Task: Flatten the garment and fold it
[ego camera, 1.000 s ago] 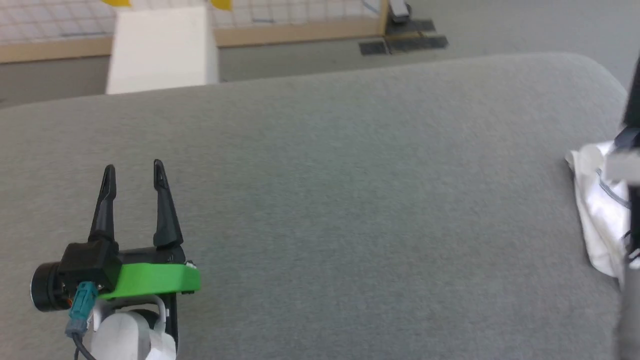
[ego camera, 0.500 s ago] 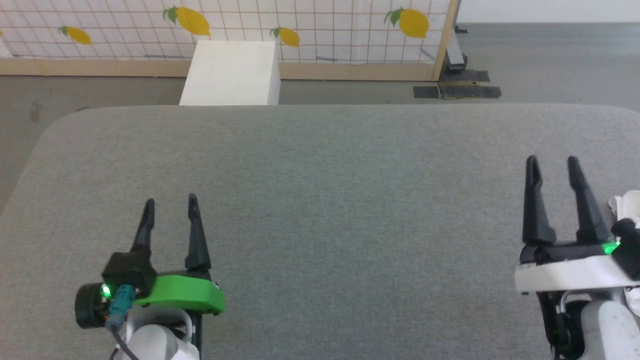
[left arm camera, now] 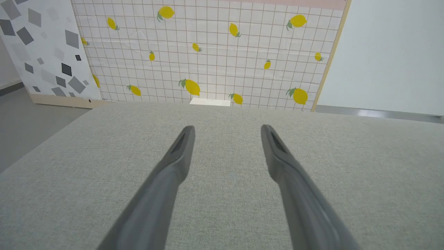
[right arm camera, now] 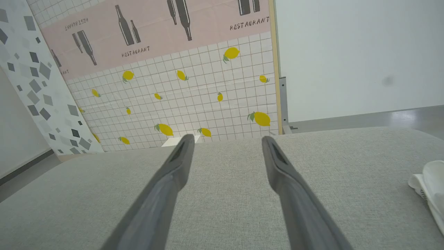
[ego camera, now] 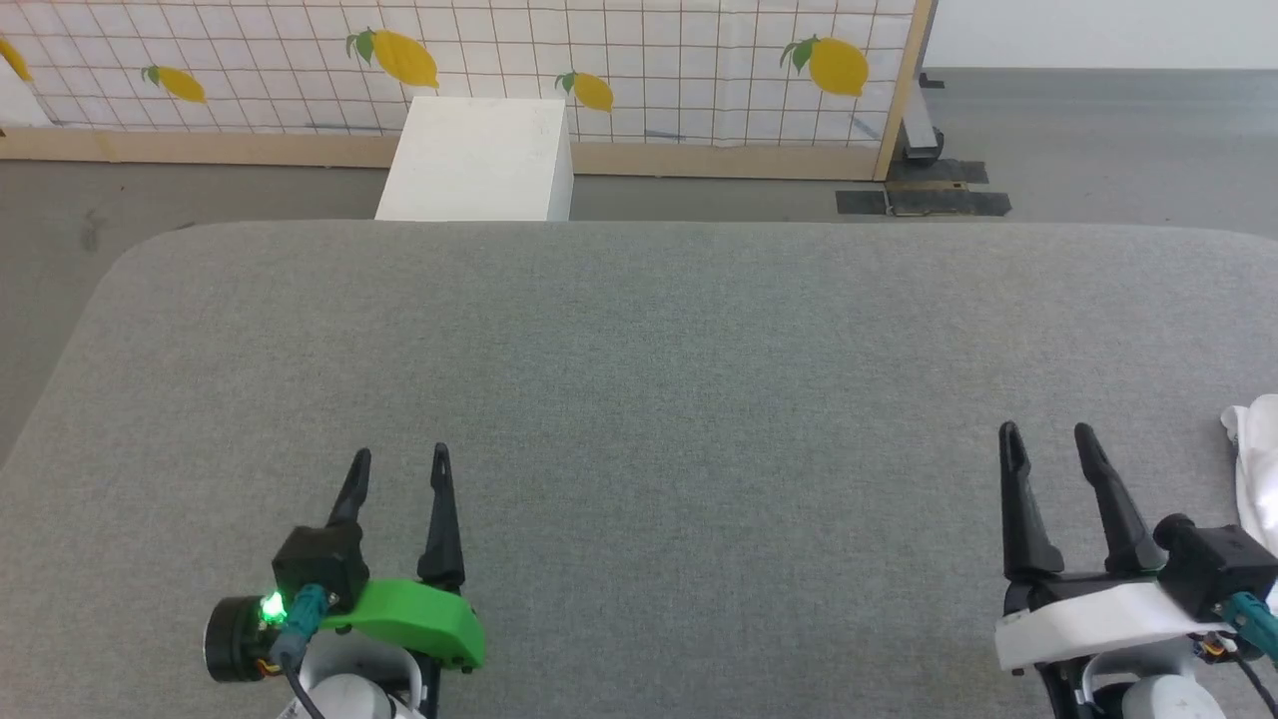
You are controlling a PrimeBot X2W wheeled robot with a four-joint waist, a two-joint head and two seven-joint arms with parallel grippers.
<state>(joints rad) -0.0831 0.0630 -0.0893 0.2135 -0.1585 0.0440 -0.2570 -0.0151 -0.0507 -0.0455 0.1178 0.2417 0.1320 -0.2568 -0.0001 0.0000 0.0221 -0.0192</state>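
Observation:
The garment (ego camera: 1256, 461) is a bunched white cloth at the far right edge of the grey padded table (ego camera: 639, 379), mostly cut off by the frame. In the right wrist view a white folded corner of the garment (right arm camera: 430, 189) with a dark stitched seam lies at the lower right. My right gripper (ego camera: 1047, 439) stands open just left of it, apart from it, with nothing between its fingers (right arm camera: 173, 173). My left gripper (ego camera: 400, 462) is open at the lower left over bare table, its fingers (left arm camera: 180, 152) empty.
A white box (ego camera: 479, 160) stands on the floor beyond the table's far edge. Behind it runs a tiled partition with lemon prints (ego camera: 619, 60) on a wooden frame. Grey floor borders the table's left side and rounded far corners.
The head camera has swung and the whole view has shifted: both grippers now sit lower in it, and less of the garment shows at the right edge. Both grippers stay open.

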